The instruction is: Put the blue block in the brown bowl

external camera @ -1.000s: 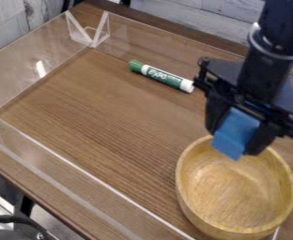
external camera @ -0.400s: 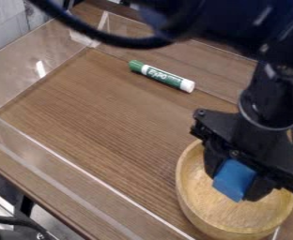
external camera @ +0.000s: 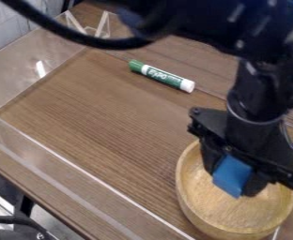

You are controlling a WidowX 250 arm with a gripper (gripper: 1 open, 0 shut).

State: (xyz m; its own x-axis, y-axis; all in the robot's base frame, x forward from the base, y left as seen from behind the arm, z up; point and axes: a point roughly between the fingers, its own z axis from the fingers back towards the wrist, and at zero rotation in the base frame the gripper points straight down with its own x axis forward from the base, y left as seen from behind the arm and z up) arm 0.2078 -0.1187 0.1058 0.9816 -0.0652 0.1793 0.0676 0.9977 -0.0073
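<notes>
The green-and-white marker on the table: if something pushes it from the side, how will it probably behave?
The marker looks round and slim, so a sideways push would likely roll it. It lies flat on the smooth wooden table, which probably offers little grip. It appears stiff and light, so it should not bend.

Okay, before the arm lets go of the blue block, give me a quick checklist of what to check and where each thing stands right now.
1. Block held: the hand is shut on the blue block. Ok.
2. Block over the target: it hangs inside the rim of the brown bowl. Ok.
3. Block resting on the bowl floor: its lower end sits low in the bowl, but contact is hidden. Cannot tell.
4. Bowl interior free: no other item shows in the visible part. Ok.
5. Marker pen out of the way: it lies on the table, well apart from the bowl. Ok.
</notes>
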